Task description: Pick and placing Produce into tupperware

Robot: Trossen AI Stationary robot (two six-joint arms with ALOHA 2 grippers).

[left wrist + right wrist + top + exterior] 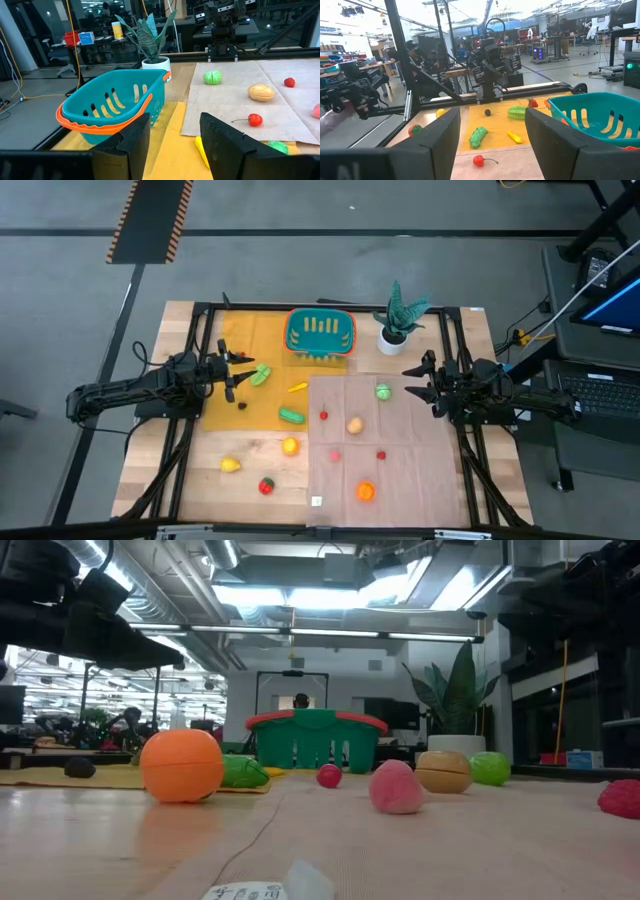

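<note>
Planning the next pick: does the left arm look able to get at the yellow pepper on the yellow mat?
Probably yes. The left gripper is open and empty, and the yellow pepper lies on the yellow mat with the light green piece between them, clear of the basket.

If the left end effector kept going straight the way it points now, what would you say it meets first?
Probably nothing at once: between the left end effector's open fingers lies bare yellow mat. The teal basket sits just beside that line, so depth is uncertain.

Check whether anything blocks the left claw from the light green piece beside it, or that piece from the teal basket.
Nothing visible does. The left claw stands open right beside the light green piece, and only bare yellow mat lies between that piece and the teal basket.
</note>
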